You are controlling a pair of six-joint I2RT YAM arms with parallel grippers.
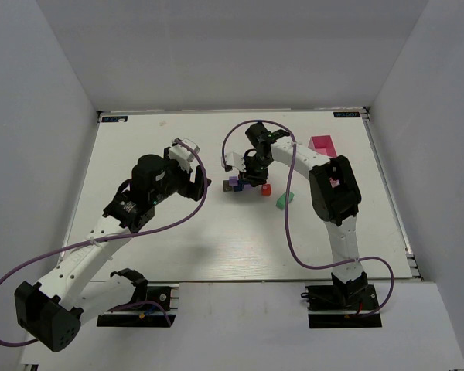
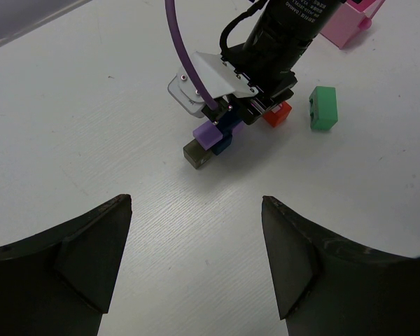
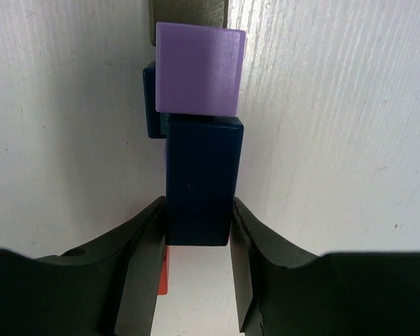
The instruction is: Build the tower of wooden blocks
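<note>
Blocks, 6 sure: 2 purple blocks [image 2: 208, 133], 1 dk blue block [image 3: 199, 182], 1 grey-olive block [image 2: 198, 154], 1 red block [image 2: 276, 114], 1 green block [image 2: 323, 108]. 2nd dk blue poss., can't tell. Pink tray [image 2: 339, 26]: 1.

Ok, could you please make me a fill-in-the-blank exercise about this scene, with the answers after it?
1. The right gripper is shut on the dark block, whose colour is ___.
2. The left gripper is ___ and holds nothing.
3. The lone block farthest from the cluster is ___.
4. The tray is ___.
Answers: blue, open, green, pink.
</note>
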